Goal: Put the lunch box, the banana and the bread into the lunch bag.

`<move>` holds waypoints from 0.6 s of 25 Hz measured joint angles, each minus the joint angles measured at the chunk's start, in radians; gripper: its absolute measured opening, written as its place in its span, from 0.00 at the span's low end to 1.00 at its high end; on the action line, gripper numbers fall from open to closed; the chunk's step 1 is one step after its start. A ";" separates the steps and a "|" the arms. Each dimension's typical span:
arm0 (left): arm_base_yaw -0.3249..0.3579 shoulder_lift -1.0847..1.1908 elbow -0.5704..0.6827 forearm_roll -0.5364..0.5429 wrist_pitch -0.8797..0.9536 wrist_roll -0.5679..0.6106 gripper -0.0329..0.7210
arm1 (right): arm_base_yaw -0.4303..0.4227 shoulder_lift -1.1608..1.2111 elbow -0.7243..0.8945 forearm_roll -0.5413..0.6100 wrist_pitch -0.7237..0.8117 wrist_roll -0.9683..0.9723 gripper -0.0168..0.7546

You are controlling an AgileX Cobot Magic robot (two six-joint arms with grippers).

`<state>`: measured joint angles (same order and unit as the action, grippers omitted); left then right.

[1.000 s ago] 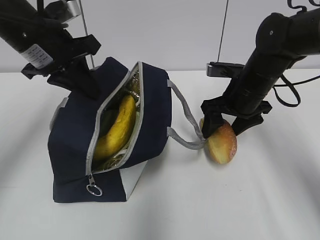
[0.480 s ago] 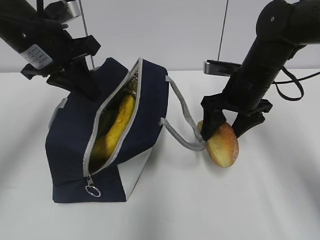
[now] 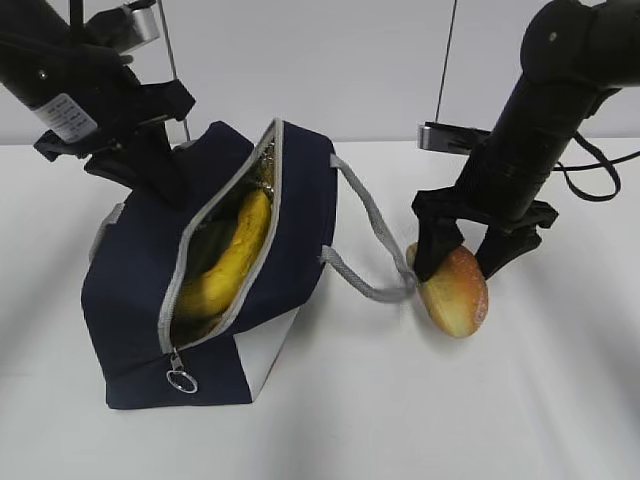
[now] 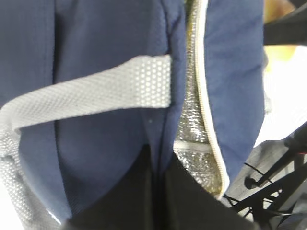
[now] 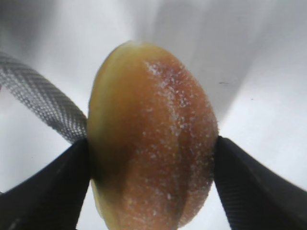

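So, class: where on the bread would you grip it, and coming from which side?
Grip the bread across its narrow middle, coming from above. It is held off the table with its long axis free; the right gripper already straddles it there, one finger on each flank.

White table (image 3: 520, 400); pale wall (image 3: 330, 60)

One lunch bag (image 3: 290, 200), one banana (image 3: 225, 262), one bread (image 3: 455, 292).

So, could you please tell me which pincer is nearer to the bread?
Right. The right pincer straddles the bread, fingers against both sides. The left pincer is shut on the lunch bag, far across.
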<state>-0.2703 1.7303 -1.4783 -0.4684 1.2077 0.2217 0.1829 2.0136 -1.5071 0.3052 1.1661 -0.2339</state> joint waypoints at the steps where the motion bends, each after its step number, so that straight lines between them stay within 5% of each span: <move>1: 0.000 0.000 0.000 0.008 0.000 0.000 0.04 | -0.010 0.000 0.000 -0.001 0.001 0.005 0.77; 10: 0.000 0.000 0.000 0.032 0.002 0.000 0.04 | -0.076 -0.004 0.000 -0.022 0.003 0.026 0.77; 15: 0.000 0.000 0.000 0.033 0.002 0.000 0.04 | -0.076 -0.024 -0.020 0.081 0.016 -0.021 0.77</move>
<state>-0.2703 1.7303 -1.4783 -0.4352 1.2098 0.2217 0.1071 1.9900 -1.5275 0.3866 1.1825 -0.2548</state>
